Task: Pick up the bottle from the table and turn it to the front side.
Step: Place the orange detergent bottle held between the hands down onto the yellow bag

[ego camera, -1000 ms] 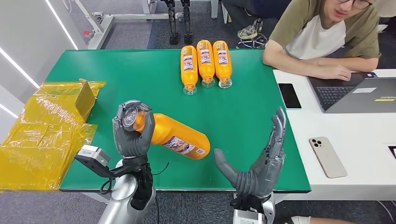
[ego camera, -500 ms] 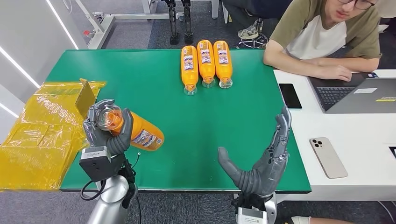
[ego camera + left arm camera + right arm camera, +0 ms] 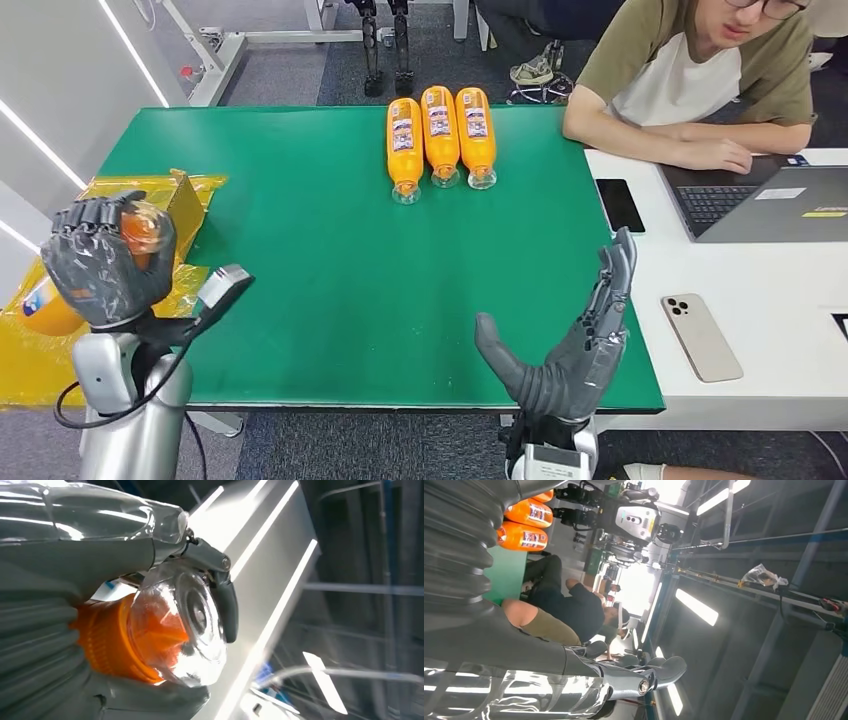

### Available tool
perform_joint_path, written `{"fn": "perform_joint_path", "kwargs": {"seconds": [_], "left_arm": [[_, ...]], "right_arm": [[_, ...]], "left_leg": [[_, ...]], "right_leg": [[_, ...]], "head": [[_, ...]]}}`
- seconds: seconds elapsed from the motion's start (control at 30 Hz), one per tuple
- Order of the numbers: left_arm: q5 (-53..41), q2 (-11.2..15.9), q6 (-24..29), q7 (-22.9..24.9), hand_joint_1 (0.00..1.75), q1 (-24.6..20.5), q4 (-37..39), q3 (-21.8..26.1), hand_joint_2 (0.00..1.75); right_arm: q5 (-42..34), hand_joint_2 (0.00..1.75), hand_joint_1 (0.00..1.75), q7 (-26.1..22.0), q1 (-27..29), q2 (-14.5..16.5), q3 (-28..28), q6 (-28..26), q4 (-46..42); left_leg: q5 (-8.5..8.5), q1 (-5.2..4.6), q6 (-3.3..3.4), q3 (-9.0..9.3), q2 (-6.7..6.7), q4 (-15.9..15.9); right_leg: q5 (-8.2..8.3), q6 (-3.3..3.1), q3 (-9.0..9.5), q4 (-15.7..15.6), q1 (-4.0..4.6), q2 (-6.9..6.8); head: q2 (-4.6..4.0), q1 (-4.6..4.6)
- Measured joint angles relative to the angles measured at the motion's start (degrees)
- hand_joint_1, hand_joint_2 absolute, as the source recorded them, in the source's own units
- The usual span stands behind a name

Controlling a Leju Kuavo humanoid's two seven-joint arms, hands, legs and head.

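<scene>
My left hand grips an orange bottle by its neck end, held up over the yellow plastic left of the green table. The bottle's clear cap end faces the left wrist camera, wrapped by my fingers; its body sticks out behind the hand. My right hand stands open with fingers spread upward over the table's near right edge, holding nothing. Three more orange bottles lie side by side at the table's far middle, and all three show in the right wrist view.
Crumpled yellow plastic wrap with a cardboard piece covers the table's left end. A person leans on the white desk at the right, beside a laptop and two phones.
My left hand has swung the bottle far to the left, off the green table's middle and over the yellow plastic, its body now pointing away behind the hand. The right hand barely shifted.
</scene>
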Motion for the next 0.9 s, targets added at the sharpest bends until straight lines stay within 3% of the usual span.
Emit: {"fn": "perform_joint_path", "kwargs": {"seconds": [0.13,0.33,0.47,0.63,0.9], "left_arm": [[-1.18,6.82,0.01,13.78,1.75,-5.53,7.43,-5.56,1.75],[-1.45,13.72,0.02,21.18,1.75,-13.99,22.57,-16.86,1.75],[-1.45,15.97,0.07,21.75,1.75,-18.31,31.82,-23.1,1.75],[-1.43,16.27,0.07,20.43,1.75,-19.91,40.07,-29.18,1.75],[0.21,15.21,-4.45,10.42,1.75,-19.1,49.4,-34.89,1.75]], "right_arm": [[-0.67,1.75,0.0,0.0,0.32,-0.07,0.0,0.0,-0.79],[-1.52,1.75,0.0,0.0,0.56,-0.15,0.05,0.0,-1.58],[-1.7,1.75,0.0,0.0,0.51,-0.2,0.31,0.01,-1.66],[-1.66,1.75,0.0,0.0,0.46,-0.2,0.42,0.01,-1.66],[-1.64,1.75,0.0,0.0,0.31,-0.27,0.87,0.02,-1.56]], "left_leg": [[0.06,-0.01,-0.08,0.01,0.04,0.0],[0.09,-0.02,-0.15,0.01,0.19,0.0],[0.06,-0.02,-0.19,0.01,0.24,0.0],[0.03,0.0,-0.23,0.0,0.24,-0.01],[0.01,0.0,-0.25,-0.01,0.24,-0.03]], "right_leg": [[0.04,-0.06,-0.03,0.03,0.01,0.03],[0.14,-0.17,-0.06,0.05,0.0,0.17],[0.14,-0.19,-0.09,0.05,-0.01,0.21],[0.11,-0.23,-0.11,0.05,-0.01,0.21],[0.09,-0.26,-0.13,0.05,-0.01,0.21]], "head": [[0.0,-0.02],[0.0,0.01],[0.0,0.01],[0.0,0.01],[0.0,0.01]]}}
